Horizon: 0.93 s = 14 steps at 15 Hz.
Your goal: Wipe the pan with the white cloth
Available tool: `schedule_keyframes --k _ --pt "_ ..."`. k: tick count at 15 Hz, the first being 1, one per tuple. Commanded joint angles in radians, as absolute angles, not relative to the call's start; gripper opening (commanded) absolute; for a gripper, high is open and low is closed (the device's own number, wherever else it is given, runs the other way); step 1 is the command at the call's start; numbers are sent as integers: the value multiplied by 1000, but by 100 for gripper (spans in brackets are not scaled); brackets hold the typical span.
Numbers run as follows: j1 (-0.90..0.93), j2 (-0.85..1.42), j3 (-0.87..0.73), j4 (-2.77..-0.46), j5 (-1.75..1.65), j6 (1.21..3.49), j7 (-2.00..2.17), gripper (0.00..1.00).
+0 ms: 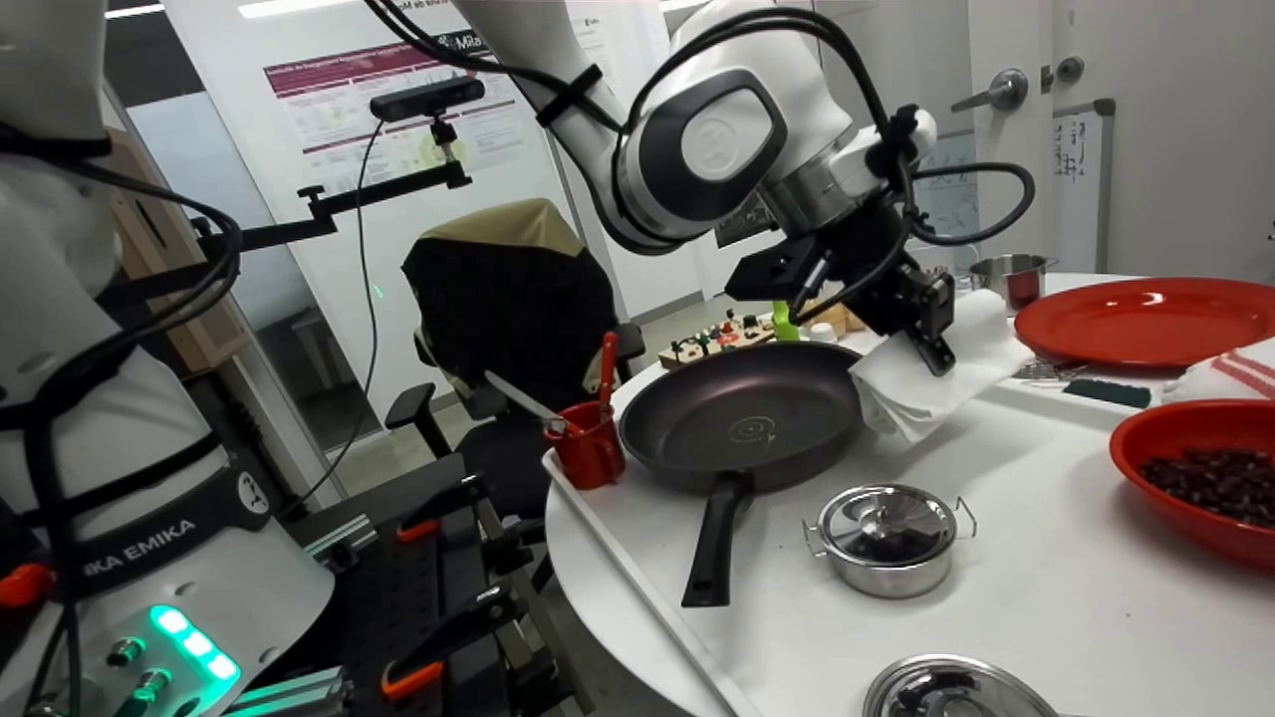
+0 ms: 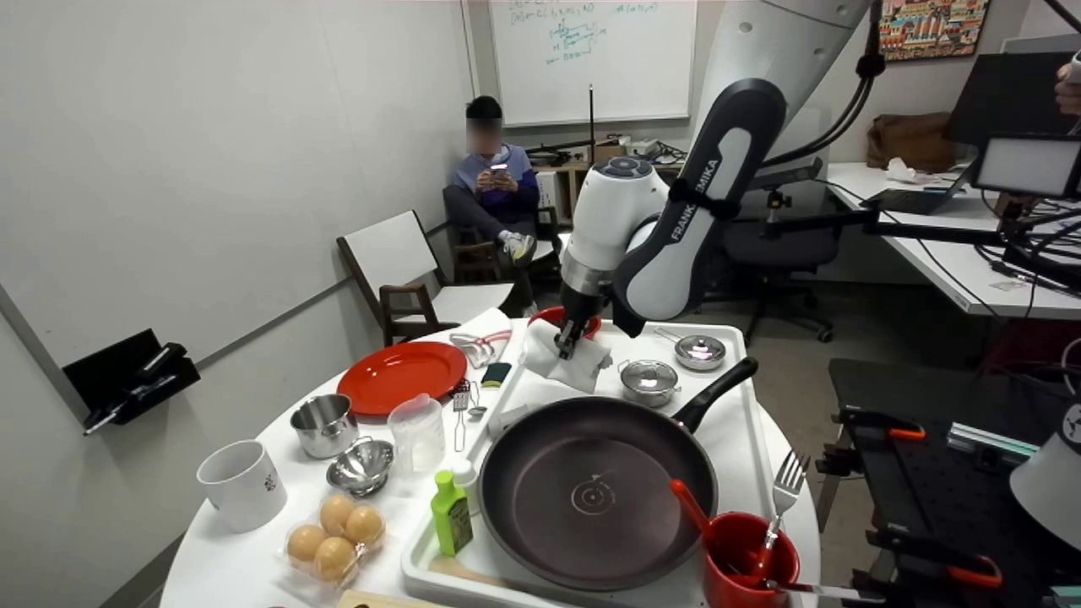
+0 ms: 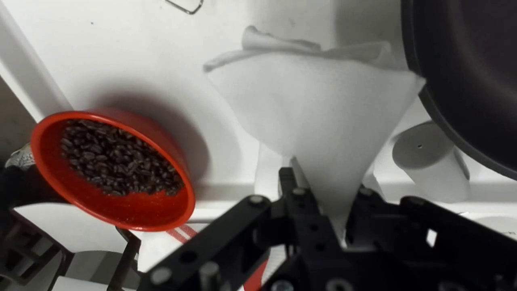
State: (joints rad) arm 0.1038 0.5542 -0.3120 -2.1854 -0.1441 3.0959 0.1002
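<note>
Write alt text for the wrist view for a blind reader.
A black gripper holds a fanned-out white fabric cloth. At right is part of a round dark grey frying pan; at left, a round red bowl of dark brown beans.

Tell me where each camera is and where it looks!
Exterior view: beside the robot's base, facing the frying pan and office chair; base, arm, hand show.
Exterior view: near the red cup, facing a seated person; arm, hand, some base show.
Wrist view: above the hand, facing down at the white cloth; only hand shows.
Both exterior views share the frying pan and white cloth.
</note>
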Motion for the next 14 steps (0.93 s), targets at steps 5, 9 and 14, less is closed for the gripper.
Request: schedule_keyframes --k 5,9,14 --pt "99 756 -277 -2057 -20 3155 150 43" --pt "107 789 -275 -2032 19 3167 155 70" --pt "121 773 -280 -2050 30 3182 149 100"
